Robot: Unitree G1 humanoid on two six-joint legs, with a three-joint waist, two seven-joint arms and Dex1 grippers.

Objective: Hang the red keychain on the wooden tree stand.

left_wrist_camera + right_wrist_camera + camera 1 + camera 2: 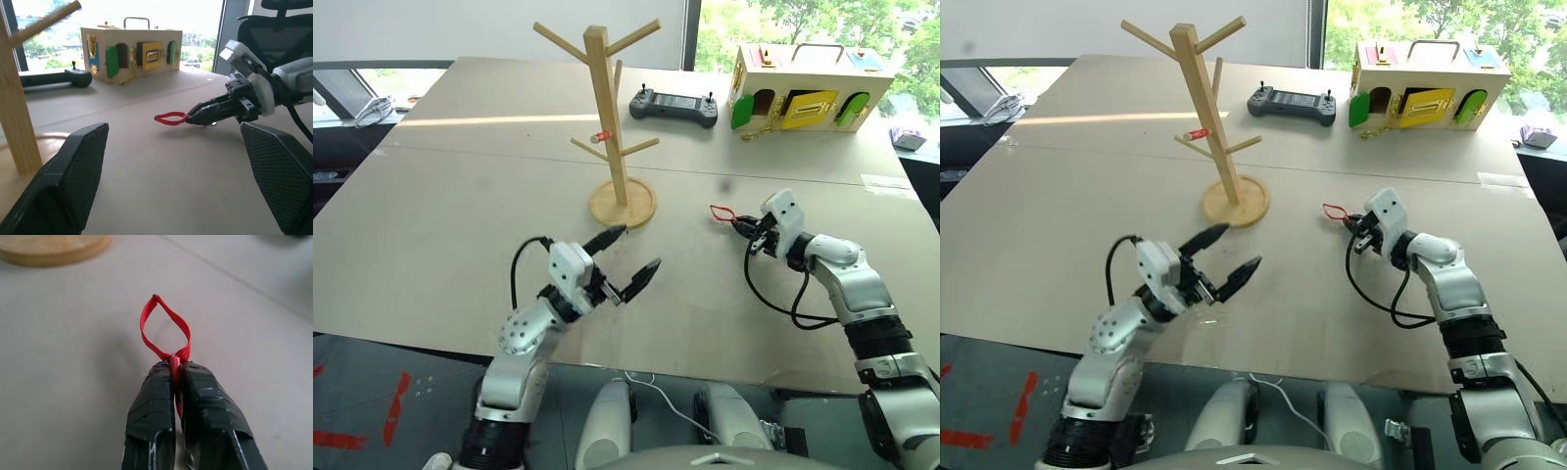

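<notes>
The red keychain point(164, 330) is a thin red loop sticking out from the tips of my right gripper point(741, 227), which is shut on its near end just above the table. Its key end is hidden between the fingers point(205, 406). The loop point(169, 118) points toward the wooden tree stand point(610, 117), a pale post with slanted pegs on a round base point(623, 203), standing left of and beyond the right gripper. My left gripper point(628, 258) hovers open, empty, in front of the stand's base.
A red band sits on a short peg of the stand. Behind stand a black handheld controller point(674, 105) and a cream house-shaped box with coloured doors point(806, 88). The table's near edge runs just below both arms.
</notes>
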